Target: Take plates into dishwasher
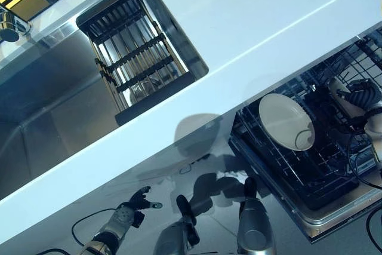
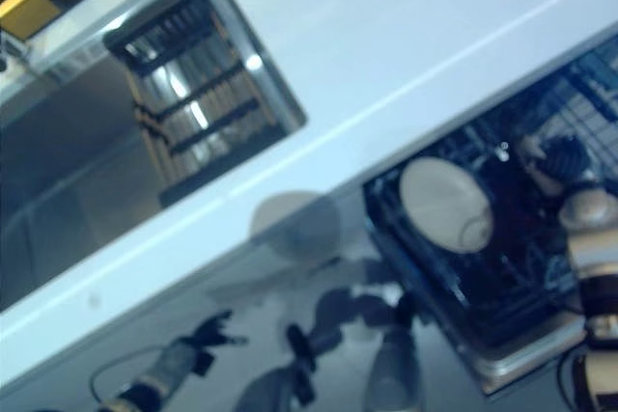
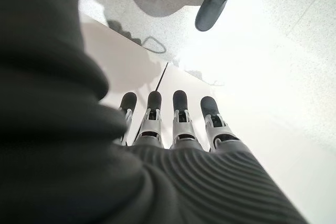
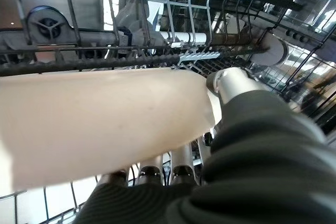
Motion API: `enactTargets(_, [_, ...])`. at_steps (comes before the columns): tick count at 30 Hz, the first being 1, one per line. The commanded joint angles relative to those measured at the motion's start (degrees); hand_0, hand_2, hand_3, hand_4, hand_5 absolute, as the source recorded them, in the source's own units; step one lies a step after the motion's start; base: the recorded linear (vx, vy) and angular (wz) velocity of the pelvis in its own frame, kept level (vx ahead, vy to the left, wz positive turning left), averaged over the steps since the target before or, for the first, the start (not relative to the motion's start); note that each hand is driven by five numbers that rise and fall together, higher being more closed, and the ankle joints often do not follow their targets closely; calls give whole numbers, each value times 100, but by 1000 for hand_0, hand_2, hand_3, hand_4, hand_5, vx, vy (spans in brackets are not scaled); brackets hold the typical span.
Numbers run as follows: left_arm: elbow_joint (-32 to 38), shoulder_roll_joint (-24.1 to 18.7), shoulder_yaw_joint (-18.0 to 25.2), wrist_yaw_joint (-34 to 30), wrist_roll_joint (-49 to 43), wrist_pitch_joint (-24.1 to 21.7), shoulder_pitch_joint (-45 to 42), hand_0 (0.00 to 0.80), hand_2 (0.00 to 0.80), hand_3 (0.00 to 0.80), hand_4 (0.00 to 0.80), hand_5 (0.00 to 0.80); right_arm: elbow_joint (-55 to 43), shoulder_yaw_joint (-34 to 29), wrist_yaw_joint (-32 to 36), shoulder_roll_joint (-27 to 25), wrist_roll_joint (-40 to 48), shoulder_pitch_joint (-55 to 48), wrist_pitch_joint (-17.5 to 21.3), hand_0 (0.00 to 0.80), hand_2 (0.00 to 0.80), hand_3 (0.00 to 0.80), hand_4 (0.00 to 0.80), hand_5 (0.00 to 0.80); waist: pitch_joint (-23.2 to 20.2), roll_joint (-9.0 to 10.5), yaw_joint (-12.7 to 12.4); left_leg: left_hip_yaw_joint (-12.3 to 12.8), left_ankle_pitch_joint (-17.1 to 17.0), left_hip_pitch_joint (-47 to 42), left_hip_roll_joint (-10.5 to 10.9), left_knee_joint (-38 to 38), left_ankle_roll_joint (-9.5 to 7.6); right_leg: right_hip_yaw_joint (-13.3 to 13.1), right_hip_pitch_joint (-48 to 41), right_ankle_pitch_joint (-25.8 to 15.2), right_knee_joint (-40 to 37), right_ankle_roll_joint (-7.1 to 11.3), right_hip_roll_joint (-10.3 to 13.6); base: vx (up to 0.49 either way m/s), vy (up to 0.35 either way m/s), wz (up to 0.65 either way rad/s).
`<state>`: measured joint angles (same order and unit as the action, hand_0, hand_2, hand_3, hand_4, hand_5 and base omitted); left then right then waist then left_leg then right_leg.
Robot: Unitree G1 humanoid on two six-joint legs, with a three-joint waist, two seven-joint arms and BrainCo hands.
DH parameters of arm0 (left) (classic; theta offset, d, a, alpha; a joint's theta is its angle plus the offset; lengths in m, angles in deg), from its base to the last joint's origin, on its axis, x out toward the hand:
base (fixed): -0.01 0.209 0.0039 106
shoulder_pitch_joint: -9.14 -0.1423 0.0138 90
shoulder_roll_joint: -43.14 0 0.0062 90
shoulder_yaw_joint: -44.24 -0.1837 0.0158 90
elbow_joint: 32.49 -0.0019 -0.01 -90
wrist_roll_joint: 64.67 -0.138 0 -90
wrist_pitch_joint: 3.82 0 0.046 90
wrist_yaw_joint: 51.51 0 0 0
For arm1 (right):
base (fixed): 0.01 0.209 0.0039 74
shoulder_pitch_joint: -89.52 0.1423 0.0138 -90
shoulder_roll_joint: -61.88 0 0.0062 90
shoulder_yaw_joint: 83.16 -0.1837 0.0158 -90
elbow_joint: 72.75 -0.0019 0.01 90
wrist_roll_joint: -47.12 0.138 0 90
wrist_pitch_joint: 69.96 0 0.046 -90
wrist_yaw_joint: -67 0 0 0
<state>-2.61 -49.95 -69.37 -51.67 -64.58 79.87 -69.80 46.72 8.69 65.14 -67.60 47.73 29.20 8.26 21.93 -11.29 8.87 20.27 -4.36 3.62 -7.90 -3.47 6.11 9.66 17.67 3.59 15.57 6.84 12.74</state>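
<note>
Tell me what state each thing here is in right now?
Plate: tilted in the rack, pinched at its edge by the right hand.
Dishwasher rack: pulled out, holding that plate and another.
Sink rack: set over the sink, no plates visible.
Left hand: open, hanging low with nothing in it.

Below me a white tabletop (image 1: pixel 250 22) runs across, with a steel sink (image 1: pixel 54 100) sunk into it and a dark slatted rack (image 1: pixel 134 58) at the sink's end. The floor (image 3: pixel 273 51) is pale, speckled and brightly lit.
</note>
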Motion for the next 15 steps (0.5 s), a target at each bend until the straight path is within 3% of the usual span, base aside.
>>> enactTargets(1, [-58, -24, -4, -31, 339, -156, 33, 0, 0, 0, 0, 0, 227, 329, -16, -405, -403, 129, -42, 800, 800, 800, 800, 800, -98, 71, 220, -125, -378, -90, -400, 152, 405, -83, -154, 34, -50, -321, -150, 11, 32, -8])
enactTargets(15, [186, -98, -92, -71, 463, -201, 39, 0, 0, 0, 0, 0, 700, 657, -246, -528, -822, 484, -27, 800, 800, 800, 800, 800, 155, -240, 333, -133, -286, 206, -268, 281, 370, -306, 392, 2, 91, -314, -99, -7, -3, -7])
